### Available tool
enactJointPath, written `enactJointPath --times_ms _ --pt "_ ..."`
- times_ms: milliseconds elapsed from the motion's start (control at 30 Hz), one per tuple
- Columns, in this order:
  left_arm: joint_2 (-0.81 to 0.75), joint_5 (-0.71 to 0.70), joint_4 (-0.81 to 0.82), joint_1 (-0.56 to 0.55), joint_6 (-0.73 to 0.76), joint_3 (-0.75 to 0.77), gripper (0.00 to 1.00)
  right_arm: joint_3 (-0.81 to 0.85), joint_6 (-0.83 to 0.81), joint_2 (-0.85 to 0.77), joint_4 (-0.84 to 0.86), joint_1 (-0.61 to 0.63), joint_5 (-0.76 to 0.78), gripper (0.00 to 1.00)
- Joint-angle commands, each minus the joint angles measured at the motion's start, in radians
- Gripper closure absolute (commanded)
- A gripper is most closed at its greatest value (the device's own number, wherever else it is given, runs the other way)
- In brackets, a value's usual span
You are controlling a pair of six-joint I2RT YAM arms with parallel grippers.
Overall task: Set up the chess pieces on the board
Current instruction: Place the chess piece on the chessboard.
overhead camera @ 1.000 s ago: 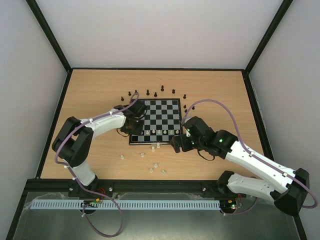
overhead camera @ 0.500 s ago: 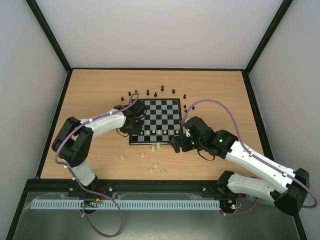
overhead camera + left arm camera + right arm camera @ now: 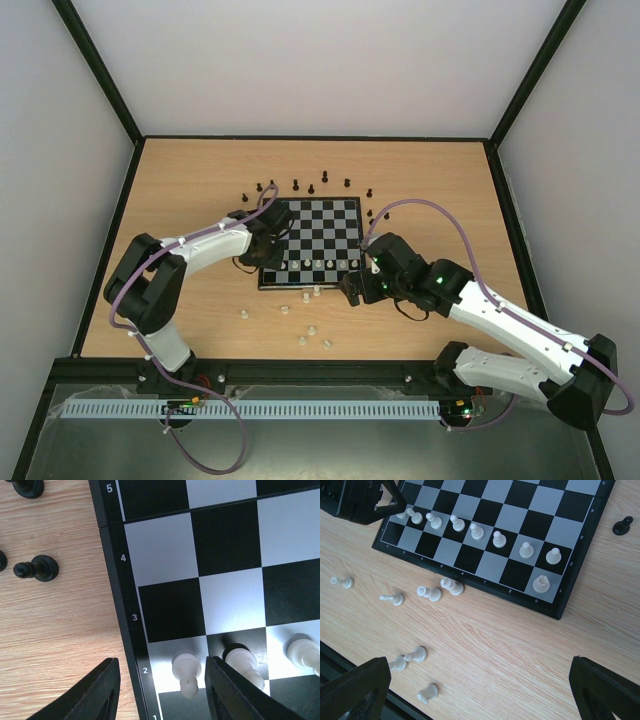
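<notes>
My left gripper (image 3: 162, 696) is partly open and grips nothing. Its two fingers (image 3: 100, 690) straddle a white pawn (image 3: 186, 672) without clearly touching it. That pawn stands upright on the rank-2 corner-file square, its head showing toward the bottom of the wrist view. The left finger hangs over the frame of the board (image 3: 112, 570), and the other finger sits just beside the neighbouring pawn (image 3: 241, 661). Out past that finger, the row of white pawns (image 3: 476, 531) runs along the second rank, parallel to the board's near edge. A white rook (image 3: 540, 584) stands on the corner square behind the row's far end. My right gripper (image 3: 480, 695) is fully open and empty, hovering over the table (image 3: 520, 650) just off the board's near edge. Loose white pieces (image 3: 429, 593) stand upright on the wood to that gripper's left. A black pawn (image 3: 37, 569) stands upright left of my left gripper.
</notes>
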Motion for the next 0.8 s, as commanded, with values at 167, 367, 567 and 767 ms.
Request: enactJointPath --times_ms 167,367,567,767 --pt "-0.023 -0.026 -0.031 0.002 0.001 -0.001 0.49 -0.003 -0.005 0.007 -0.028 0.006 -0.008 0.01" --pt "-0.024 -0.028 -0.028 0.002 0.0 -0.005 0.5 -0.004 -0.004 0.005 -0.027 0.005 -0.007 0.01" --pt "-0.033 -0.033 -0.029 0.007 0.0 -0.019 0.5 -0.005 -0.004 0.009 -0.027 0.005 -0.009 0.01" --pt "-0.036 -0.035 -0.023 0.013 0.003 -0.031 0.5 -0.004 -0.004 0.013 -0.027 0.005 -0.008 0.01"
